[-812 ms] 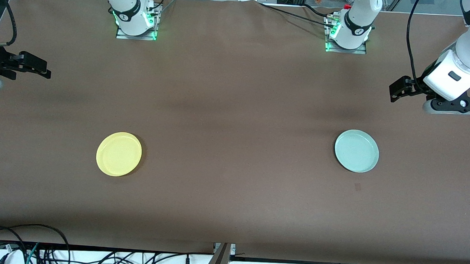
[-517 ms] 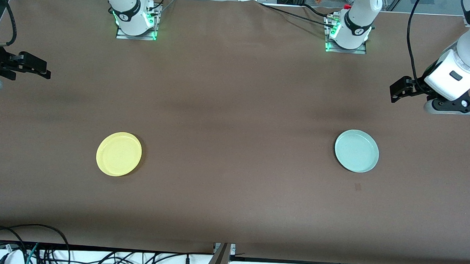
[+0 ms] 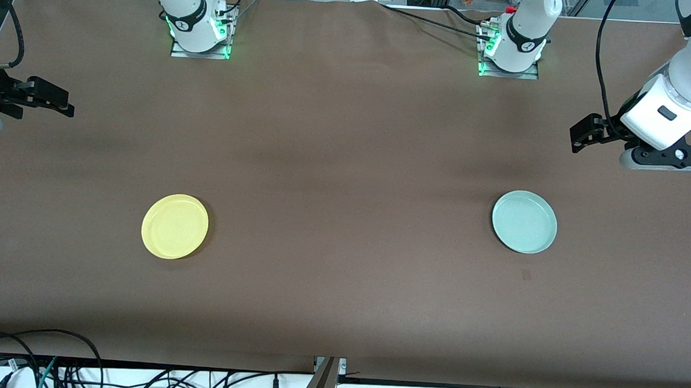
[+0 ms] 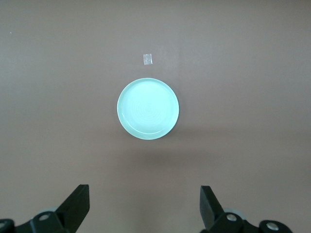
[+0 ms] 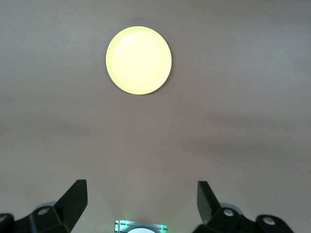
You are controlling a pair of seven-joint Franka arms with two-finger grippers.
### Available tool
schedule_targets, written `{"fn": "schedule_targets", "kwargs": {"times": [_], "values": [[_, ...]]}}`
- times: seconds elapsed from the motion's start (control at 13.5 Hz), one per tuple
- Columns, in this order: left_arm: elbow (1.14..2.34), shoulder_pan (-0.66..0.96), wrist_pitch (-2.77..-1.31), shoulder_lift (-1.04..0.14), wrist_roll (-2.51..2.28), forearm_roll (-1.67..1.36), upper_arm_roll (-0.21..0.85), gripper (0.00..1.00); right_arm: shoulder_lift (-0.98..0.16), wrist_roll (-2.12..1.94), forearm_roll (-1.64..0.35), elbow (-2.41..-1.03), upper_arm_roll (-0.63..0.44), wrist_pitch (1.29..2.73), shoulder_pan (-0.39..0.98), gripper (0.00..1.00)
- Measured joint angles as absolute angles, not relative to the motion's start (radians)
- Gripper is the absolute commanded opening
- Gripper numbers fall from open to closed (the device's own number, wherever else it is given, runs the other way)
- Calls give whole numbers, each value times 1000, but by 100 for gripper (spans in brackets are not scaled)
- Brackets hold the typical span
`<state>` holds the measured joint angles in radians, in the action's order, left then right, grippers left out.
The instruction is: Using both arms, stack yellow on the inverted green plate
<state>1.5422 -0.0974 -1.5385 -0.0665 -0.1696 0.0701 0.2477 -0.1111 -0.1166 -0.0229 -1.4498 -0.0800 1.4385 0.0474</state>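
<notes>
Well apart from open jaws, green plate (image 4: pixel 148 108)

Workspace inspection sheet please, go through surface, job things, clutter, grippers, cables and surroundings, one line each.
Surface: brown table, flat; one small pale tag on it near the green plate.
Job's things: yellow plate toward the right arm's end, rim up; green plate toward the left arm's end, rim up, not yet inverted; far apart, nothing stacked.
Clutter: nothing seen apart from the tag.
Grippers: left gripper open, empty, up in the air at its end of the table; right gripper open, empty, up in the air at its end.
Cables: black cables along the base edge; a bundle below the table's near edge.
Surroundings: two arm bases with green lights.
</notes>
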Motion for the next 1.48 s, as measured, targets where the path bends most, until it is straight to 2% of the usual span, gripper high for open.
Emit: {"fn": "schedule_targets", "kwargs": {"times": [1.48], "values": [[1525, -107, -1532, -72, -171, 21, 238, 100, -114, -117, -23, -1450, -79, 1447, 57, 100]]}}
